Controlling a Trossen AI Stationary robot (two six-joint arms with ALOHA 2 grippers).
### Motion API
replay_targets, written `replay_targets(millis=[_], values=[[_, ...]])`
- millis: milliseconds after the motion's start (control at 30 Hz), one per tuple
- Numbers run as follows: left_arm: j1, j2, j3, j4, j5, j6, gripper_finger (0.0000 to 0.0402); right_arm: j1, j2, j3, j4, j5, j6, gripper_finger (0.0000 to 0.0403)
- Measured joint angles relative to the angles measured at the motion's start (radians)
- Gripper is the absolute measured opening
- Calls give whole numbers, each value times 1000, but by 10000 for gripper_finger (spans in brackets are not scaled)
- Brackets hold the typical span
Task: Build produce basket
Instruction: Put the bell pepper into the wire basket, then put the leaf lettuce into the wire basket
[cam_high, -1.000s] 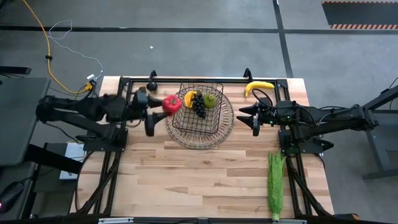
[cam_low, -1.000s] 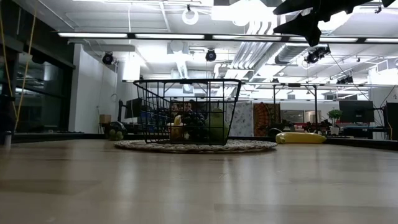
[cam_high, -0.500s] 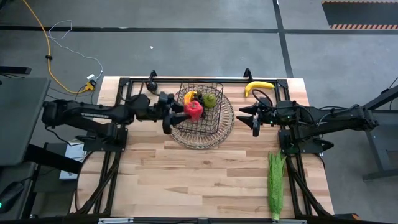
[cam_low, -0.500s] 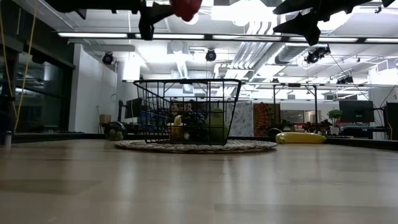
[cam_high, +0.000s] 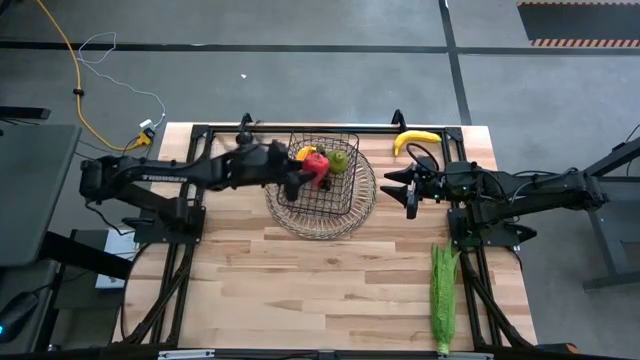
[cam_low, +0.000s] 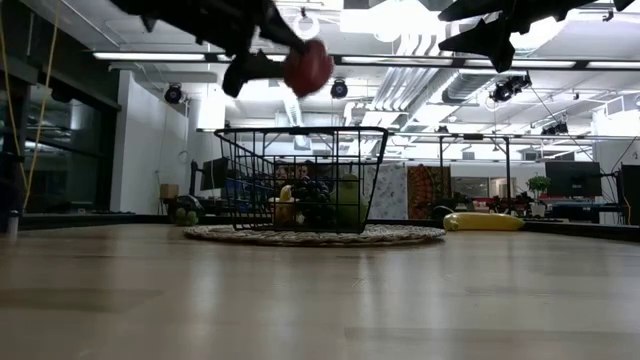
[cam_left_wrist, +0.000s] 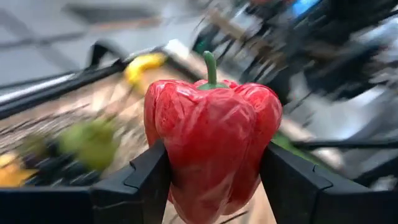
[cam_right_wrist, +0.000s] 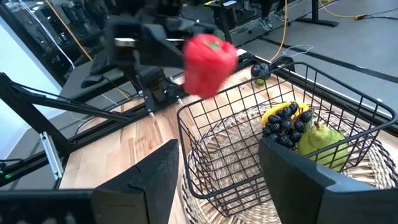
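Observation:
The dark wire basket (cam_high: 345, 200) stands on its round woven base (cam_high: 318, 226) at the table's far middle. In it lie a yellow-orange fruit (cam_right_wrist: 277, 114), a dark grape bunch (cam_right_wrist: 283, 129) and a green fruit (cam_right_wrist: 320, 144). My left gripper (cam_high: 310, 172) is shut on a red pepper (cam_high: 315, 167) above the basket's left part; the low view shows the pepper (cam_low: 307, 68) above the rim. My right gripper (cam_high: 408, 190) waits open and holds nothing, to the basket's right. A banana (cam_high: 414, 139) lies on the table at the far right, a corn ear (cam_high: 443, 295) near the right edge. My left gripper pinches the pepper between its two fingers (cam_left_wrist: 146, 177), one on each of two opposite sides of its lower body (cam_left_wrist: 173, 163). The fingers come from the table's left, slanting slightly down. The pepper is lifted clear above the basket, stem (cam_left_wrist: 210, 65) up.
Black frame rails (cam_high: 270, 128) run along the table's far edge and down past both arm bases. Bare wood (cam_high: 320, 300) stretches from the basket to the near edge.
My left gripper has carried the red pepper toward the table's right, from beside the basket's left rim to over the basket, and has come down toward it while rolling its wrist. The pepper stays held.

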Motion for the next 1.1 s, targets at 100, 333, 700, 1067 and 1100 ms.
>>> replay_targets(millis=[100,333,700,1067,1100], values=[[38,92,144,-284,6,4,204,0,0,0,0,8,0,212],[108,349,407,-735,34,76,204,0,0,0,0,12,0,212],[113,494,488,-762,100,218,237,0,0,0,-8,14,-4,212],[125,468,489,-848,91,236,323,0,0,0,-8,13,1,212],[131,461,488,-866,97,236,325,0,0,0,-7,13,1,212]])
